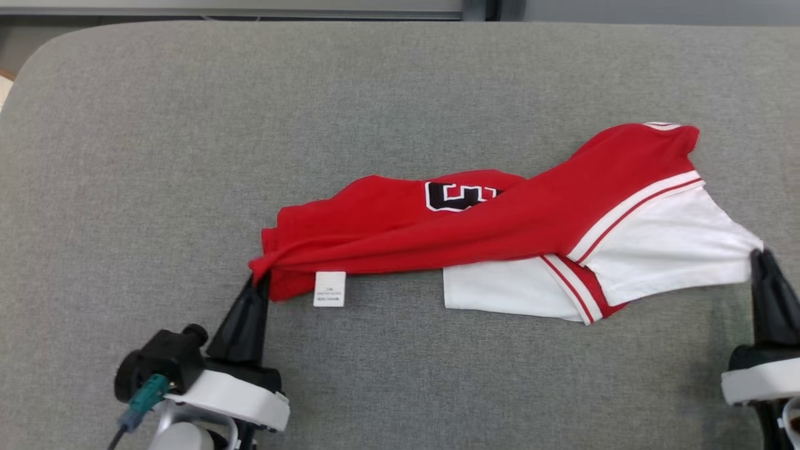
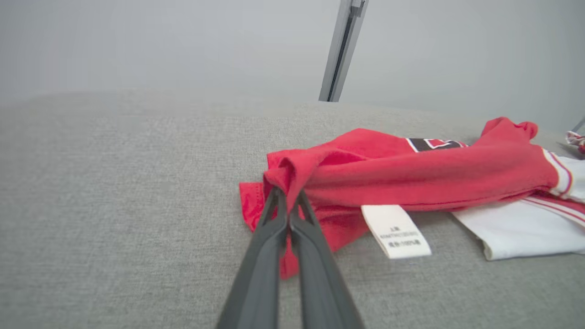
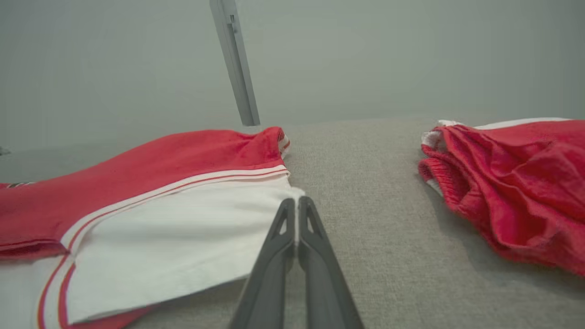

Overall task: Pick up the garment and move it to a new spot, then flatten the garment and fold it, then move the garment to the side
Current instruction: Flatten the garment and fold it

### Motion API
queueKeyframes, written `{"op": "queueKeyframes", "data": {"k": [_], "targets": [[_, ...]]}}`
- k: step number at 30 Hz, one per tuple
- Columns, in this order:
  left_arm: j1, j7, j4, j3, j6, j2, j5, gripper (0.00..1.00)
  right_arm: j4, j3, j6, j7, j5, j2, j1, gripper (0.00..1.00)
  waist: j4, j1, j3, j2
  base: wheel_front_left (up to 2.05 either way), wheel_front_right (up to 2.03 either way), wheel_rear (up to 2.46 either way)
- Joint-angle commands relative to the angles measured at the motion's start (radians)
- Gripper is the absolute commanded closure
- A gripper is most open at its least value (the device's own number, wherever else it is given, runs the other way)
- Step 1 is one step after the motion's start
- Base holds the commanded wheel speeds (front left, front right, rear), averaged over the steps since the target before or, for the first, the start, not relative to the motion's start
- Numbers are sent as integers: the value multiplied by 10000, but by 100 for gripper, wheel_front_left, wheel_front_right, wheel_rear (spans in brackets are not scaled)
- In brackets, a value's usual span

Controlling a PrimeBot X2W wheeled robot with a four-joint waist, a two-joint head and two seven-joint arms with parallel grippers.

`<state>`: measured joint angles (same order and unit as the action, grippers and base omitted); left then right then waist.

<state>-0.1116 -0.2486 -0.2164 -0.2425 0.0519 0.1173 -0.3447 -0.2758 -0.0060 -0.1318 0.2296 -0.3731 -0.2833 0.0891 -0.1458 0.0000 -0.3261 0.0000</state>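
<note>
The garment (image 1: 487, 231), a red and white shirt, lies twisted into a long band across the middle of the grey padded surface (image 1: 187, 125), running from the lower left up toward the right edge in the head view.

The left gripper (image 1: 259, 278) has its 2 dark fingers pressed together on the bunched red end of the garment; in the left wrist view the red cloth wraps over the left gripper's tips (image 2: 288, 196) and is drawn up into a small peak. The right gripper (image 1: 759, 256) is closed too, its fingers squeezed on the pointed corner of the white part, which is drawn taut toward the tips (image 3: 297, 201).

A white care label (image 1: 329, 289) hangs from the red hem just beside the left gripper and rests flat on the surface. A black patch (image 1: 459, 195) with a white outline shows on the red cloth, half covered by a fold. 1 white piece with red stripes lies flat under the band near its middle.

At the right side of the right wrist view a second red cloth (image 3: 516, 183), crumpled with a white edge, lies on the same surface, well apart from the garment. A grey metal strip (image 3: 235, 64) stands upright beyond the far edge.
</note>
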Motion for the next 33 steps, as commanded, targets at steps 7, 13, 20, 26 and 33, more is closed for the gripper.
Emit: {"op": "queueKeyframes", "data": {"k": [7,13,20,26,33], "targets": [[-452,227,1750,504,-482,734,346,100,2662,-1075,21,107,842,-111,185,100,390,0,761,0,0,0,0],[-1075,718,3100,738,-677,1063,453,100,4769,-1667,21,-317,1316,-350,519,100,651,0,1402,0,0,0,0],[-2155,1325,4363,940,-740,1384,532,100,6655,-2074,21,-939,1668,-749,1277,100,912,0,2107,0,0,0,0],[-2718,1733,5094,1114,-861,1480,427,100,7445,-2177,21,-1521,1533,-810,1703,100,1033,0,2360,0,0,0,0],[-3263,1898,4943,1018,-775,1353,136,100,7146,-2004,21,-1521,1273,-756,2299,100,1110,0,1977,0,0,0,0]]}}
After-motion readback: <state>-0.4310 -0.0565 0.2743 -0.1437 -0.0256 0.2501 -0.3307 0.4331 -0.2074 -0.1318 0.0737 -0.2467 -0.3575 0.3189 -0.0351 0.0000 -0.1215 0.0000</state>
